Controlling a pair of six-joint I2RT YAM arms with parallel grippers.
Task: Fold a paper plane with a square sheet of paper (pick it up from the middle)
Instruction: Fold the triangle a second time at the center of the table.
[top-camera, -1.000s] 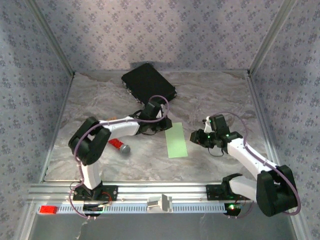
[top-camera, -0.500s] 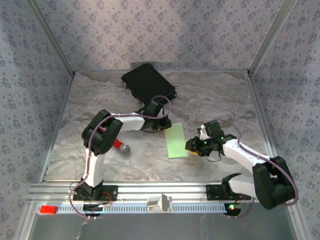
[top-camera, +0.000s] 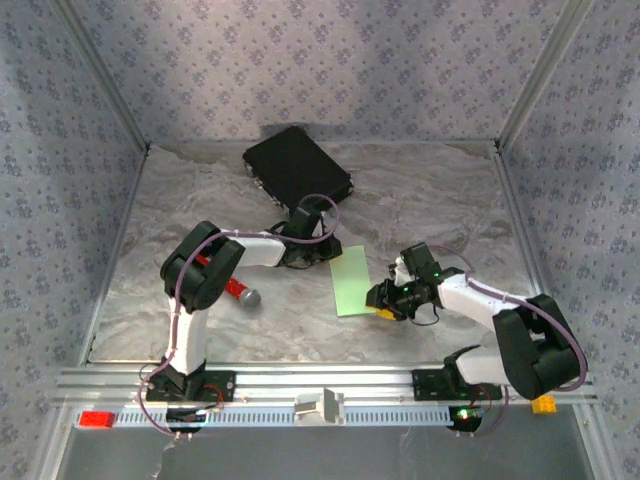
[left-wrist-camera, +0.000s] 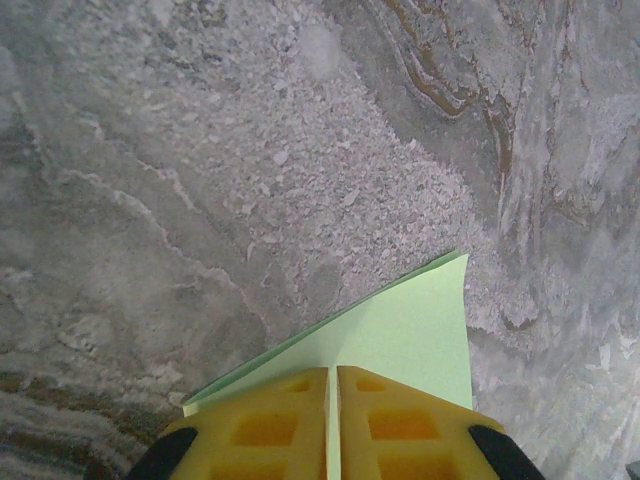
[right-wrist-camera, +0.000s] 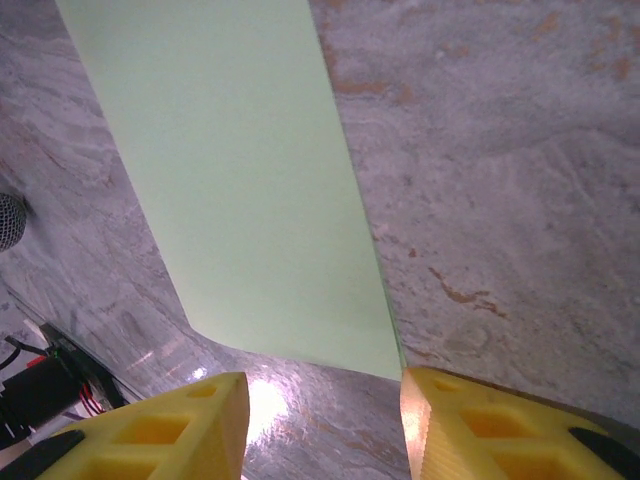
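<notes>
Left gripper (left-wrist-camera: 332, 420): yellow fingers (left-wrist-camera: 270, 430) pressed together, a thin green edge of the sheet of paper (left-wrist-camera: 400, 330) pinched in the seam between them, so it is clamped on the paper. In the left wrist view the sheet fans out from the fingertips toward 12 and 1 o'clock over the grey marbled table (left-wrist-camera: 200, 150). From overhead, the left gripper (top-camera: 322, 256) sits at the sheet's 11 o'clock corner. Right gripper (right-wrist-camera: 325, 385): yellow fingers (right-wrist-camera: 170, 430) stand well apart and hold nothing. The sheet's (right-wrist-camera: 230, 180) near edge lies just ahead of them at 12 o'clock, and its near corner comes right up to the tip of the 3 o'clock finger; cannot tell whether they touch. From overhead, the right gripper (top-camera: 381, 303) is low at the sheet's 4 o'clock corner. The sheet of paper (top-camera: 352, 280) itself is light green, showing as a narrow rectangle, lying close to the table's (top-camera: 430, 200) centre, long axis running roughly 12 to 6 o'clock. A red-handled tool (top-camera: 237, 290) with a grey head lies at 9 o'clock of the sheet, apart from it, under the left arm. A black case (top-camera: 297, 165) lies at 11 o'clock, near the back wall, well apart from the sheet.
</notes>
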